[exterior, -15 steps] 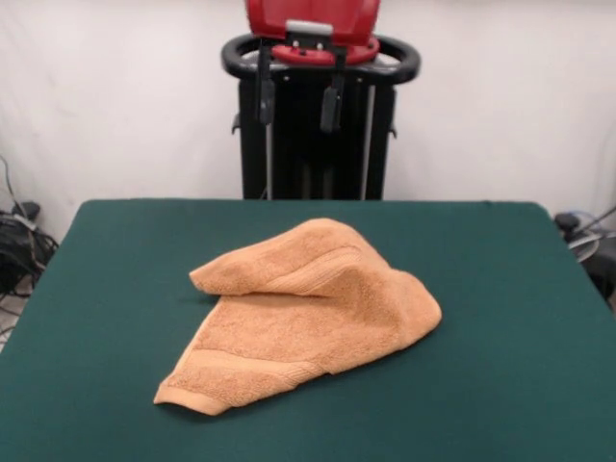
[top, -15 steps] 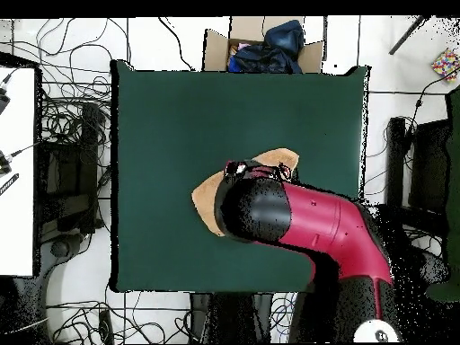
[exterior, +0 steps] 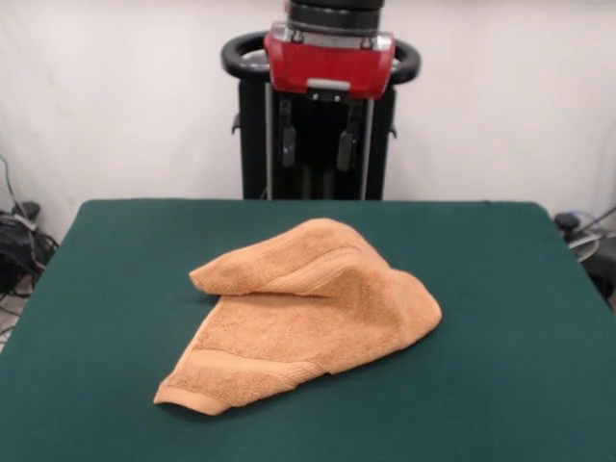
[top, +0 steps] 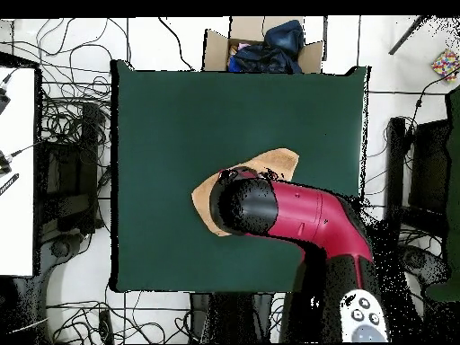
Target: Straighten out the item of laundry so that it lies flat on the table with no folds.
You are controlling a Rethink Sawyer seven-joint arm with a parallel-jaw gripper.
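Note:
The orange-tan towel (exterior: 303,313) lies crumpled on the dark green table (exterior: 500,318), near its middle. One corner is folded over the top, and a woven band shows along the near left edge. My gripper (exterior: 317,142) hangs open and empty well above the table, behind and above the towel, its two dark fingers (exterior: 287,144) pointing down. In the overhead view my red arm covers most of the towel (top: 277,163); only its edges show, and the gripper is hidden under the arm.
The black pedestal (exterior: 318,164) stands behind the table's far edge. A cardboard box (top: 260,47) with dark cloth sits beyond the table's top edge in the overhead view. Cables lie on the floor to the left (top: 67,135).
My gripper has come lower and shifted a little to the right in the front view. In the overhead view the arm has swung to the left. The towel has not moved.

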